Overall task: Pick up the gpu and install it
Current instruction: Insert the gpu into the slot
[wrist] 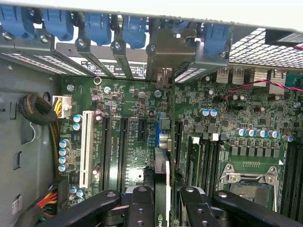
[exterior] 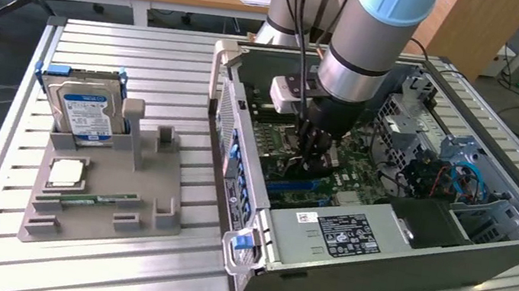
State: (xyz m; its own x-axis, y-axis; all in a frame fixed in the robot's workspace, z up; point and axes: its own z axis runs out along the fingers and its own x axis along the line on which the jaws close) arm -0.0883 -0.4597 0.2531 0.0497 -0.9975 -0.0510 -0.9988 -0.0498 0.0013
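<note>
The arm reaches down into the open computer case [exterior: 379, 241], which lies on its side on the slatted metal table [exterior: 129, 49]. The gripper [wrist: 163, 201] is partly closed, its black fingers [wrist: 139, 203] pressed on either side of the gpu [wrist: 161, 165]. The card stands on edge between them, over the long dark slots of the green motherboard [wrist: 128, 94]. Its far end, with a blue connector, points toward the row of blue clips [wrist: 99, 26] along the case's rear wall. Whether the card's lower edge sits in a slot cannot be told. A white slot [wrist: 87, 146] lies a little way to one side of the card, and the empty processor socket [wrist: 248, 177] to the other. On the exterior view's left, well apart from the case, a grey holder [exterior: 119, 194] carries a hard drive [exterior: 85, 112], a processor chip [exterior: 67, 173] and a memory stick [exterior: 91, 200].
</note>
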